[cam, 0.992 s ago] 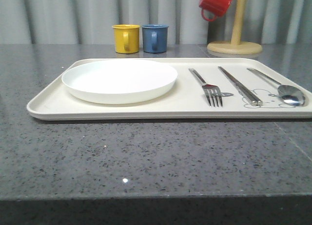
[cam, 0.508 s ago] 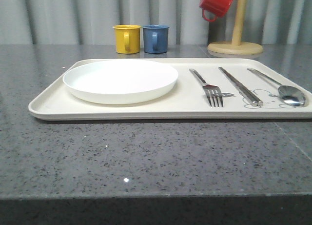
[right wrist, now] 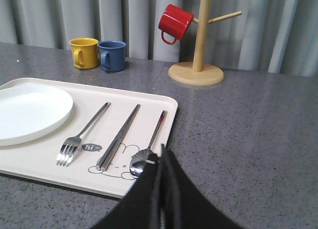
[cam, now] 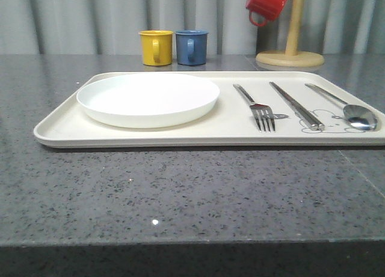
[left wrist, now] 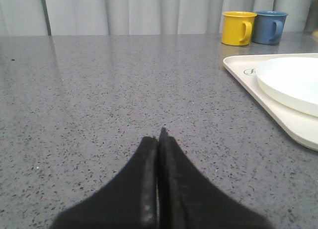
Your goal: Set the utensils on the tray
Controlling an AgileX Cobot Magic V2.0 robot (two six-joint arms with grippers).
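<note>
My left end effector [left wrist: 158, 139] sits low over bare tabletop [left wrist: 99, 90], fingers pressed together, empty. My right end effector [right wrist: 162, 154] is likewise closed, empty, its tip in the air, short of the spoon [right wrist: 149, 144]. Fork [cam: 257, 106], chopsticks [cam: 296, 104] and spoon lie side by side on the tray [cam: 60, 130], right half of the front frame, beside the plate [cam: 148, 98].

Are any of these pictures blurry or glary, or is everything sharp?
Front view: sharp, with a small bright glint on the countertop and shine on the spoon. Left wrist view: the close left gripper looks soft. Right wrist view: the right gripper is blurred, the fork crisp.
</note>
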